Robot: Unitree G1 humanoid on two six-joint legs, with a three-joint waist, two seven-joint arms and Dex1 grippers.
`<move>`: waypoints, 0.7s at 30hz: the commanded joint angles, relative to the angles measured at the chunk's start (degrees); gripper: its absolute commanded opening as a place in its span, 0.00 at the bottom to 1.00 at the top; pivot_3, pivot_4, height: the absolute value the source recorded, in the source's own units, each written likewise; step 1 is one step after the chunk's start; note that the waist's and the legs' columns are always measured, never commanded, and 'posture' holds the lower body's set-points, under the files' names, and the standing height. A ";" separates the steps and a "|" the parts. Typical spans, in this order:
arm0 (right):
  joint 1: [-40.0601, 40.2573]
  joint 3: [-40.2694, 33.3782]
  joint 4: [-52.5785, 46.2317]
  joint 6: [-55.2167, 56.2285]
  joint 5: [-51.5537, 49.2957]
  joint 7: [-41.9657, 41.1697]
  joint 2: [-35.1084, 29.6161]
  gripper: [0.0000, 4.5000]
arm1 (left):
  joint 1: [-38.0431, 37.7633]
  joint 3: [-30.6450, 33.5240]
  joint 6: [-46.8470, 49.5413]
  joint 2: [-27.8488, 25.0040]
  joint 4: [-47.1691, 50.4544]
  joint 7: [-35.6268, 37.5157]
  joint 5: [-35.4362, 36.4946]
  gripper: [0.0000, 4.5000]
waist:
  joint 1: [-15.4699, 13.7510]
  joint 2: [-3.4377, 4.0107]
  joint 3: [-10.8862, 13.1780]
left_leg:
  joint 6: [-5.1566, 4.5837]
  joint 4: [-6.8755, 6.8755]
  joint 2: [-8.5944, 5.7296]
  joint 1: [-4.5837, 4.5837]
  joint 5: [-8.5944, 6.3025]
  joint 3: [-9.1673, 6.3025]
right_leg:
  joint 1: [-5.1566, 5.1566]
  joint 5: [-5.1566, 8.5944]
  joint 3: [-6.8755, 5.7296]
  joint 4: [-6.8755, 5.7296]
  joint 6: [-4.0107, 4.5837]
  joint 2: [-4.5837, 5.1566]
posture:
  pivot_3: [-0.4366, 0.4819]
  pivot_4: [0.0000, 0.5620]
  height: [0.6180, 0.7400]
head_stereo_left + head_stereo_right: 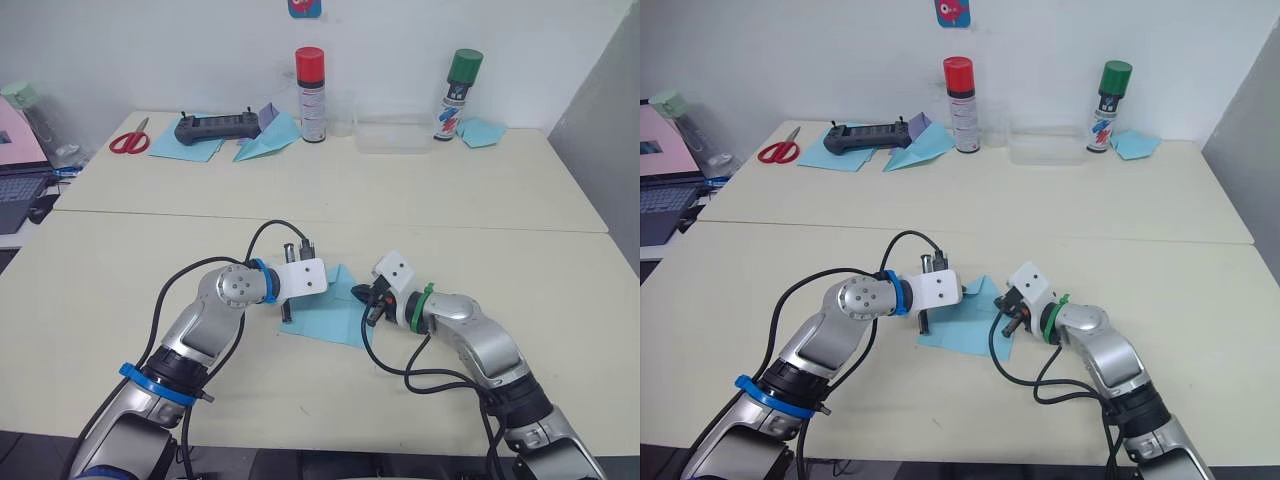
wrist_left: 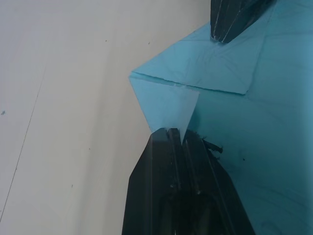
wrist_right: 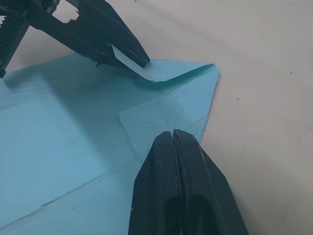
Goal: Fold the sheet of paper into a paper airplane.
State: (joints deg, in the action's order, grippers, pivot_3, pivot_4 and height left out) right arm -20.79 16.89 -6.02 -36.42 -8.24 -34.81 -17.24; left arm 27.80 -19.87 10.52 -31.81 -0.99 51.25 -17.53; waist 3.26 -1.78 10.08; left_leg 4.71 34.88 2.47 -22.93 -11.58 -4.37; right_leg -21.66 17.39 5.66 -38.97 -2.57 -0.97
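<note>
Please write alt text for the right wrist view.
The right hand, shut, presses its tip on the sheet of paper lying on the pale table. Opposite, the left hand pinches a folded corner flap.

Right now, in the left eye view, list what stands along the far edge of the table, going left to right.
Red scissors → black controller → light blue paper dart → red-capped spray can → clear plastic box → green-capped spray can → folded blue paper.
</note>
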 commanded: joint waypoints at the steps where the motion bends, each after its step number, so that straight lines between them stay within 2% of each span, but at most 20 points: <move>1: 0.95 0.27 0.51 -1.16 0.35 0.67 0.17 0.00 | 0.70 -0.80 -0.57 0.22 -0.50 -0.60 -0.54 0.01 | 0.00 0.00 0.00 | 0.00 0.00 0.00 0.00 0.00 0.00 | 0.00 0.00 0.00 0.00 0.00 0.00 | 0.48 0.27 1.00; 6: 0.39 -1.85 0.84 -0.63 -0.90 1.29 1.61 0.00 | 0.19 -1.30 -0.45 -0.34 0.20 1.00 -0.21 0.01 | 0.02 0.00 0.00 | 0.00 0.00 0.00 0.00 0.00 0.00 | 0.00 0.00 0.00 0.00 0.00 0.00 | 0.48 0.27 1.00; 14: -5.07 -10.17 4.53 -0.53 -6.65 5.12 10.21 0.00 | 0.08 -1.15 -0.46 -0.52 0.57 1.13 -0.45 0.01 | 0.00 0.17 0.14 | 0.00 -0.01 0.00 -0.11 0.00 0.00 | -0.09 0.00 0.00 0.00 0.00 0.00 | 0.48 0.27 1.00; 21: -10.82 -5.24 11.90 0.77 -4.02 2.51 10.90 0.00 | 0.01 -1.45 -0.11 -0.51 0.64 1.14 -0.72 0.01 | -0.04 0.24 0.18 | 0.00 -0.03 -0.01 -0.11 0.00 0.00 | -0.11 0.00 -0.02 -0.01 0.01 0.00 | 0.48 0.27 1.00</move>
State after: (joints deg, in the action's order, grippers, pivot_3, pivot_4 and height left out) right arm -30.64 11.06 5.79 -36.46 -12.48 -31.42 -6.39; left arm 27.86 -19.95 9.83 -32.25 -0.49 52.05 -17.53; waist 3.22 -1.54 10.26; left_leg 4.71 34.84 2.47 -23.05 -11.58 -4.37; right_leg -21.78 17.40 5.63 -38.97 -2.56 -0.97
